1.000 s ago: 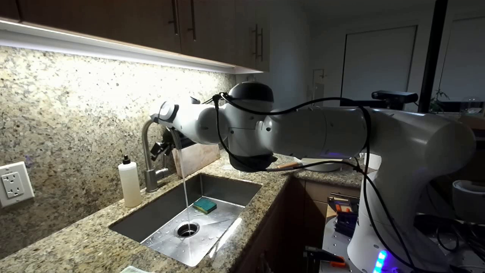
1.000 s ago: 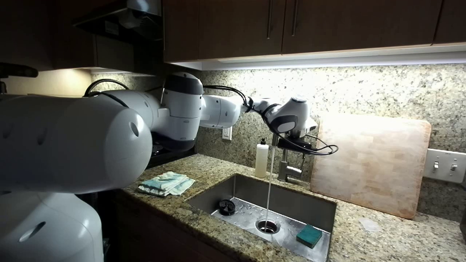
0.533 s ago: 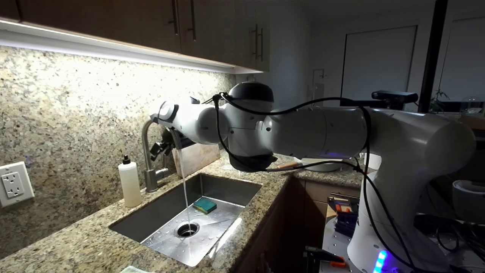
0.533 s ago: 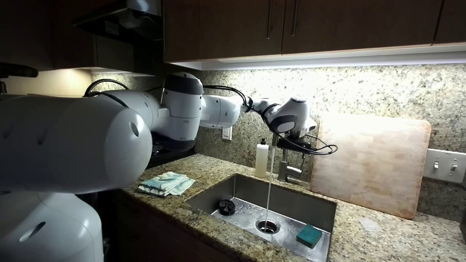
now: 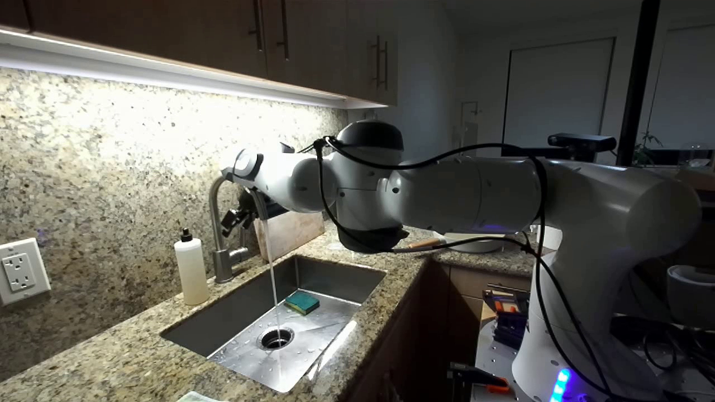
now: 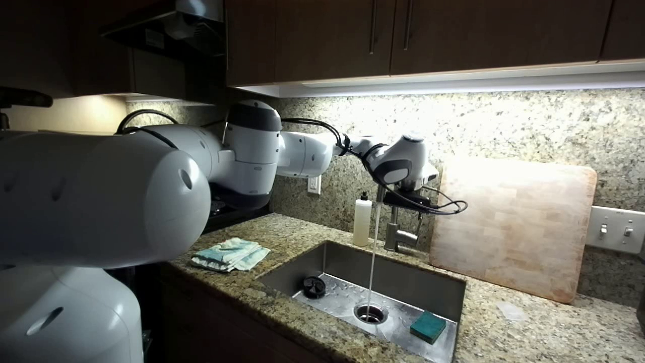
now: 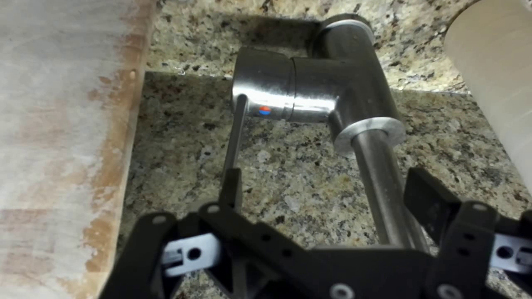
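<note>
By the faucet [image 7: 361, 87], the gripper [image 7: 326, 187] is holding its jaws wide apart. The faucet's thin handle [image 7: 235, 137] is pointing longways at one finger [image 7: 232, 187]; I can't tell if they're touching.

In an exterior view, water [image 6: 373, 257] runs from the faucet [image 6: 392, 237] into the drain [image 6: 377, 313] of the sink [image 6: 403, 283]. With that drain as centre, a green sponge [image 6: 428, 326] lies just past three o'clock and a round black piece [image 6: 314, 287] at ten, both inside the sink. On the bench [image 6: 544, 327], a folded cloth [image 6: 231, 254] rests farther out at ten, a bottle [image 6: 362, 222] stands at twelve, and a wooden board [image 6: 514, 232] leans at two. The arm's elbow [image 6: 250, 154] sits at eleven.
</note>
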{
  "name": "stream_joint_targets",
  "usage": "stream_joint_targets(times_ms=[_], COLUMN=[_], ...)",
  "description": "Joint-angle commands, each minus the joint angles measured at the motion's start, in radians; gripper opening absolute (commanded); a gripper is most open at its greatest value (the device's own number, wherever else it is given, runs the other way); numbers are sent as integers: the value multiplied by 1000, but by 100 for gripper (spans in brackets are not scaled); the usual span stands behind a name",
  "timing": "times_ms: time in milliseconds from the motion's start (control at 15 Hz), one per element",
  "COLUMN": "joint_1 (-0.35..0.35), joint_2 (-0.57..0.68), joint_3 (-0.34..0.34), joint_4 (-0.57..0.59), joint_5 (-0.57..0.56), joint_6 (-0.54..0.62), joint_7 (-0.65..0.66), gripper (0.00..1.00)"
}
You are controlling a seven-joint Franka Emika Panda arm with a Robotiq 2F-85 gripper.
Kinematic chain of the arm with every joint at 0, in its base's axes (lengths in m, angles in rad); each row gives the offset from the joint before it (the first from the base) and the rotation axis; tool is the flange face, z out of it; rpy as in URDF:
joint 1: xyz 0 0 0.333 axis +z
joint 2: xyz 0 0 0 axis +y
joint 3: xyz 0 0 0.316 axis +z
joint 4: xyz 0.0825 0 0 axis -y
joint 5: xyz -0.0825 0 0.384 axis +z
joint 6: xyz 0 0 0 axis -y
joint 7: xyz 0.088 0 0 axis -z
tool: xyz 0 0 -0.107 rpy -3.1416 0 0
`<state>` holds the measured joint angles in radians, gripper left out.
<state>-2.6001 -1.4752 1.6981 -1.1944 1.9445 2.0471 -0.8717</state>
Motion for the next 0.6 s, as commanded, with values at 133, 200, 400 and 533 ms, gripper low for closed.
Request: stream_joint_targets(times_ms=[133,200,400,533], joint_1=[1,0,0,1], joint_2=[0,0,0,0], joint_3=[-13,-13,-14,-17], joint_4=[2,3,2,3], joint_5=[-25,-31,-54,-90], joint_6=[-5,-5,-11,-11], joint_7=[7,11,31,39], gripper=[100,100,100,100])
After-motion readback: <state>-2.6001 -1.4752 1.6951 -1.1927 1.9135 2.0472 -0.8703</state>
